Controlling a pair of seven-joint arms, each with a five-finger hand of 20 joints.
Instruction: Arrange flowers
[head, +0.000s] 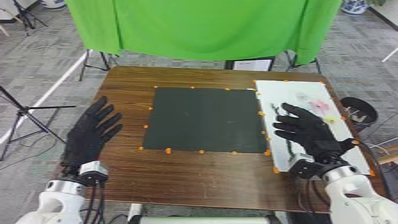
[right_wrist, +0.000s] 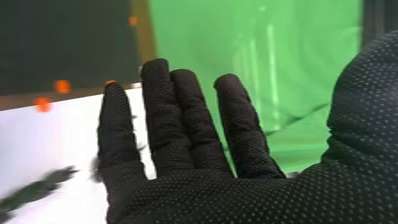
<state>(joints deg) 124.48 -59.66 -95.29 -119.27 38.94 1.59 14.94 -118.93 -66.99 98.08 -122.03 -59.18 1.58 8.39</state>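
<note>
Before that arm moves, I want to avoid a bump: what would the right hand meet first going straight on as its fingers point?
Probably the green cloth beyond the table; the right hand looks raised above the white sheet, though its height and tilt are hard to judge.

2 hands (head: 309, 131); 1 mat (head: 204, 120); 1 white panel (head: 293, 86); 1 table (head: 204, 175); 1 green cloth (head: 204, 30)

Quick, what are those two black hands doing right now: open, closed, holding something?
Left hand: open, empty, at the table's left side.
Right hand: open, empty, over the white sheet.
</note>
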